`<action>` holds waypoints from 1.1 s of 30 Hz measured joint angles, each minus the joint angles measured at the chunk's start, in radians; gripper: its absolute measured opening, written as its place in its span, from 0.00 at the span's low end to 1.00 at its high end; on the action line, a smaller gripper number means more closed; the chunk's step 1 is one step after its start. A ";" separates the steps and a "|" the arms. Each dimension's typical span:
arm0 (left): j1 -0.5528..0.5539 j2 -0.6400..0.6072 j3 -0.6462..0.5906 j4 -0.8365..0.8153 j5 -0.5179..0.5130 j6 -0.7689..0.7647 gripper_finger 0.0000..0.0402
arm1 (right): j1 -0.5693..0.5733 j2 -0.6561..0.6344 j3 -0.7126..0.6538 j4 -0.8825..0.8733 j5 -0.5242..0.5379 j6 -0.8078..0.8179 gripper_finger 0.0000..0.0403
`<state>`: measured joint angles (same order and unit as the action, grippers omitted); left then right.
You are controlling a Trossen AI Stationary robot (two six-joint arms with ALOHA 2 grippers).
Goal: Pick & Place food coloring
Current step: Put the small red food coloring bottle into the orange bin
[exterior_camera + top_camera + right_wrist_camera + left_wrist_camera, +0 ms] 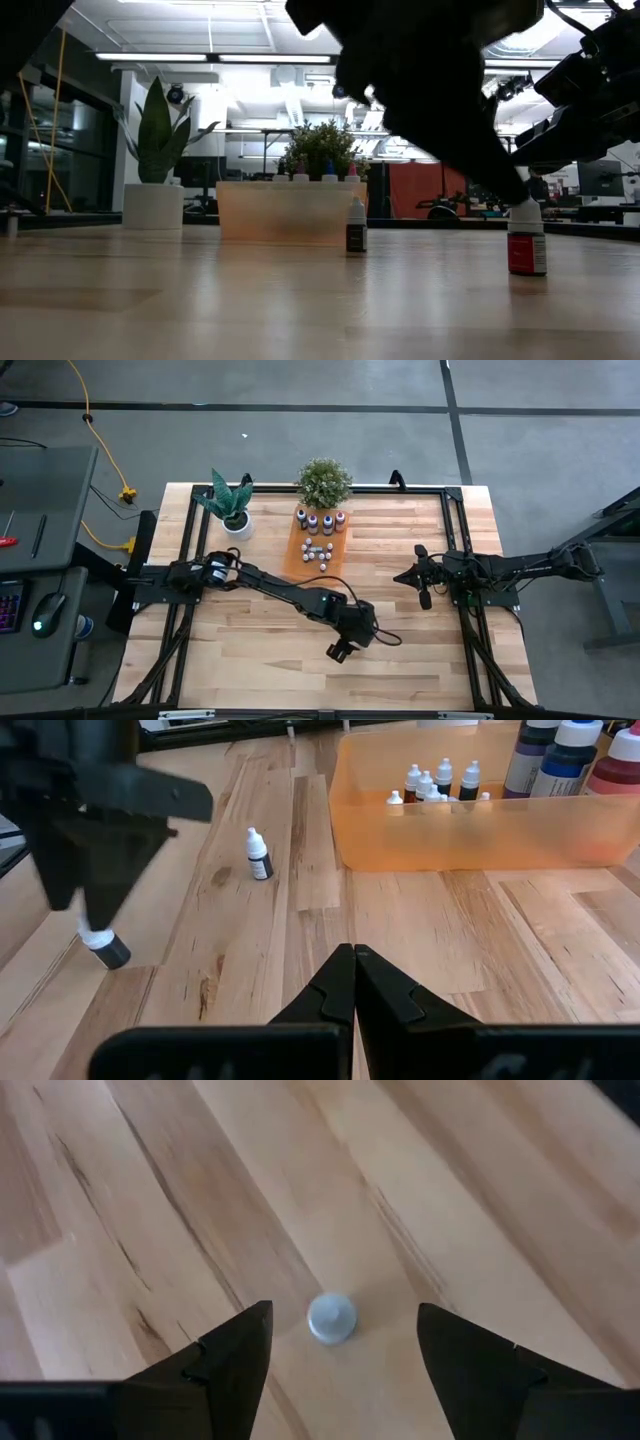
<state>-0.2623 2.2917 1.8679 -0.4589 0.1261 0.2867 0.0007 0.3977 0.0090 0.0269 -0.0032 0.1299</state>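
Note:
My left gripper [343, 1310] is open and points down at a slant over a tiny food coloring bottle [527, 240] with a red body and white cap [331, 1318]. The bottle stands upright on the table, and a finger stands on either side of the cap with a gap to each. A second tiny bottle [258, 855], dark with a white cap, stands upright on the bare wood nearby. Several more small bottles [430, 785] and a few larger ones [320, 518] stand in the orange tray [300, 560]. My right gripper [352, 955] is shut and waits at the table's right side [420, 585].
A snake plant in a white pot [232, 510] and a bushy green plant [323, 482] stand at the far edge beside the tray. Black frame rails [455, 520] run along the table's sides. Open wood lies between the two loose bottles and the near edge.

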 joint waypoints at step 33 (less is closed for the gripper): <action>0.007 0.041 0.003 0.040 -0.006 -0.060 0.27 | 0.000 0.000 0.000 0.000 0.000 0.000 0.00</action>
<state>-0.2554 2.3329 1.8713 -0.4189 0.1200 0.2268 0.0007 0.3979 0.0090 0.0265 -0.0029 0.1299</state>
